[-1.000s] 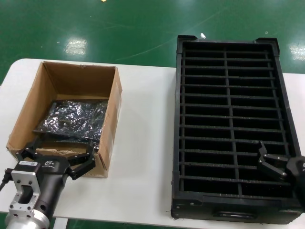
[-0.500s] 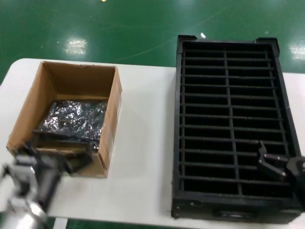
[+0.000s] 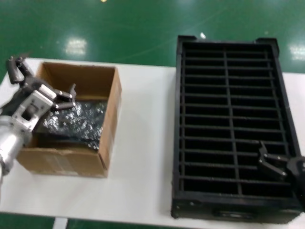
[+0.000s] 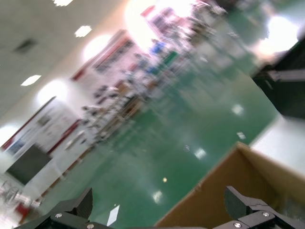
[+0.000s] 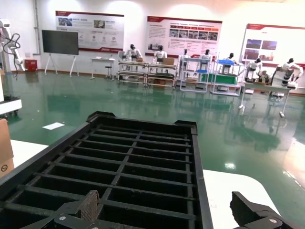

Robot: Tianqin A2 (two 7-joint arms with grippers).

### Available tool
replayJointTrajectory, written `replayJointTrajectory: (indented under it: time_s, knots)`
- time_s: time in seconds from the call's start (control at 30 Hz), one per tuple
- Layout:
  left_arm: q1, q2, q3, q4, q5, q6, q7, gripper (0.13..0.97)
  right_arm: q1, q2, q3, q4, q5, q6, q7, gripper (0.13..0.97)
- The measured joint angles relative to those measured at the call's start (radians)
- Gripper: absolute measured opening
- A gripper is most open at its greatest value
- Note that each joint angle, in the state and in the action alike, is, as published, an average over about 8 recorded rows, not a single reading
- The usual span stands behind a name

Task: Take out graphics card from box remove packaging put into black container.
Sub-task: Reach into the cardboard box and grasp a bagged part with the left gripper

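Observation:
The brown cardboard box (image 3: 66, 162) stands open on the left of the white table (image 3: 143, 143). Inside it lies the graphics card (image 3: 78, 119), still wrapped in its shiny, crinkly packaging. My left gripper (image 3: 44, 78) hangs open over the box's far left corner, above the bundle and holding nothing. In the left wrist view its open jaws (image 4: 159, 202) frame the box wall (image 4: 224, 191) and the floor beyond. The black container (image 3: 228, 119) fills the right side. My right gripper (image 3: 274, 164) rests open over the container's near right corner. The right wrist view shows the right gripper (image 5: 167, 205) over the slotted container (image 5: 133, 157).
A bare strip of white table separates the box from the black container. Green floor (image 3: 133, 28) lies beyond the table's far edge. A corner of the cardboard box (image 5: 5, 148) shows in the right wrist view.
My left gripper has risen from the box's near front edge and swung away to its far left corner, still open. The right arm, box and bundle have not moved.

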Motion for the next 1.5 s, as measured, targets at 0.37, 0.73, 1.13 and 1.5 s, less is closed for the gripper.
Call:
replayJointTrajectory:
  time_s: [0.37, 0.73, 1.13, 1.5]
  knots:
    - [-0.385, -0.055, 0.188, 0.538, 0.069, 0.296, 0.218, 0.966, 0.0, 0.0, 0.0, 0.0, 0.0, 0.0, 0.0, 0.966]
    - [-0.626, -0.042, 0.279, 0.983, 0.092, 0.563, 0.455, 0.966, 0.0, 0.0, 0.0, 0.0, 0.0, 0.0, 0.0, 0.966]
    - [-0.753, -0.026, 0.333, 1.229, 0.138, 0.509, 0.622, 0.966, 0.0, 0.0, 0.0, 0.0, 0.0, 0.0, 0.0, 0.966]
    - [-0.764, 0.011, 0.294, 1.254, 0.097, 0.3, 0.68, 0.955, 0.0, 0.0, 0.0, 0.0, 0.0, 0.0, 0.0, 0.966]
